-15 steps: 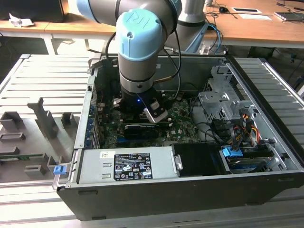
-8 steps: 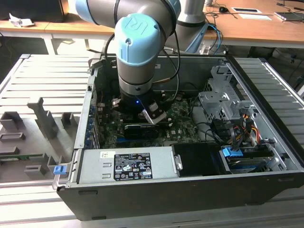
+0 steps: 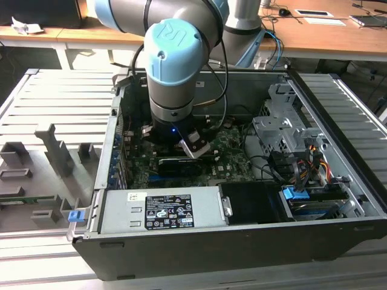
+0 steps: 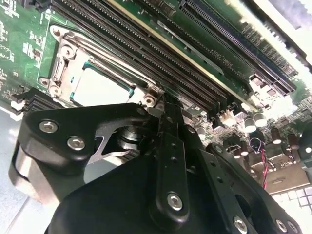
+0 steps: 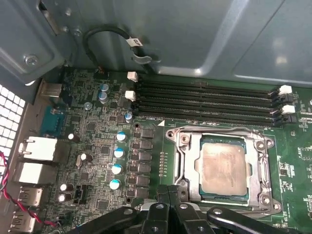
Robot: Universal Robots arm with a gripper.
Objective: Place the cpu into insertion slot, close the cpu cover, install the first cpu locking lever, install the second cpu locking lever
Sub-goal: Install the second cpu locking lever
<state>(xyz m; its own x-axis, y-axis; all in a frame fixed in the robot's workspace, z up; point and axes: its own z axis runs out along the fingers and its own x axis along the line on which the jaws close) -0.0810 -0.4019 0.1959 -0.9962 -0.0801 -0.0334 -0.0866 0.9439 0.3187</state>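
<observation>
The cpu [image 5: 223, 168] lies flat in the insertion slot [image 5: 181, 139], its silvery-tan top showing through the cut-out. The cpu cover [image 5: 191, 163] lies down over it as a metal frame. A thin lever rod [image 5: 214, 129] runs along the socket edge beside the memory slots. My gripper [image 5: 168, 191] is shut, its black fingers pressed together just off the socket's near corner, with nothing visible between them. In the second wrist view the gripper [image 4: 165, 105] points at the corner of the socket, beside the cpu [image 4: 100, 90] and the cover [image 4: 61, 68]. The arm [image 3: 172, 66] reaches down into the open computer case.
Long black memory slots [image 5: 204, 100] run beside the socket, below the grey case wall [image 5: 195, 39]. Capacitors [image 5: 117, 168] and rear ports [image 5: 34, 151] stand beyond the socket. The power supply [image 3: 160, 211], a drive cage [image 3: 284, 130] and loose cables [image 3: 302, 163] crowd the case.
</observation>
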